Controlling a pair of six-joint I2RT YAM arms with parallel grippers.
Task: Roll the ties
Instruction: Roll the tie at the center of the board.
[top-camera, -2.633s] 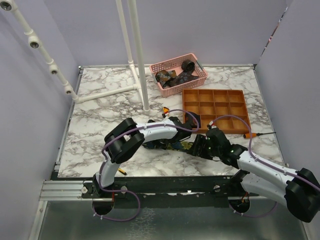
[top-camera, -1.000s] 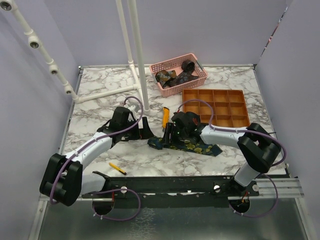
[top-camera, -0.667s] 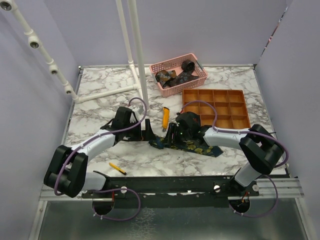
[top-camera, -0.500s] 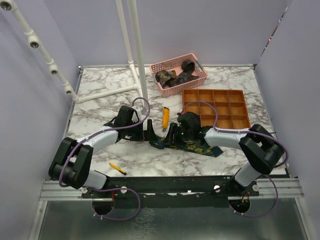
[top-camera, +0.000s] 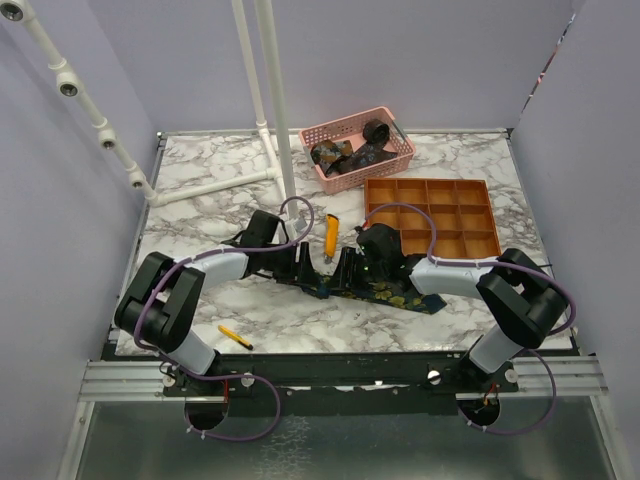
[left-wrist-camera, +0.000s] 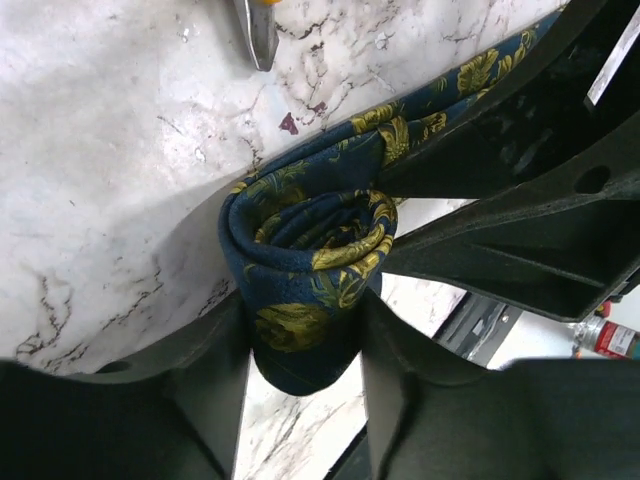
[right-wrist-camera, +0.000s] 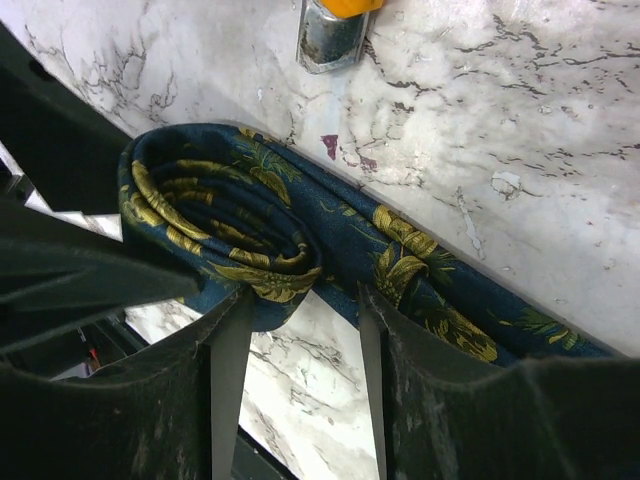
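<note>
A navy tie (top-camera: 400, 295) with yellow-green flowers lies flat across the table's front middle. Its left end is wound into a coil (left-wrist-camera: 310, 250), also seen as the coil (right-wrist-camera: 215, 215) in the right wrist view. My left gripper (left-wrist-camera: 305, 350) is shut on the coil from the left, fabric pressed between both fingers. My right gripper (right-wrist-camera: 300, 300) meets it from the right, its fingertips part open at the coil's rim and the strip beside it. In the top view the left gripper (top-camera: 308, 268) and right gripper (top-camera: 342, 272) face each other over the coil. More dark ties (top-camera: 350, 155) sit in the basket.
An orange-yellow utility knife (top-camera: 331, 235) lies just behind the coil, its blade (right-wrist-camera: 332, 30) close by. The pink basket (top-camera: 352, 180) and the orange compartment tray (top-camera: 432, 208) stand at the back right. A white pipe frame (top-camera: 278, 110) rises behind. A pencil (top-camera: 235, 337) lies front left.
My left arm swung right to the coil and its jaws went from wide open to closed on it. The right gripper moved left to the coil and narrowed markedly.
</note>
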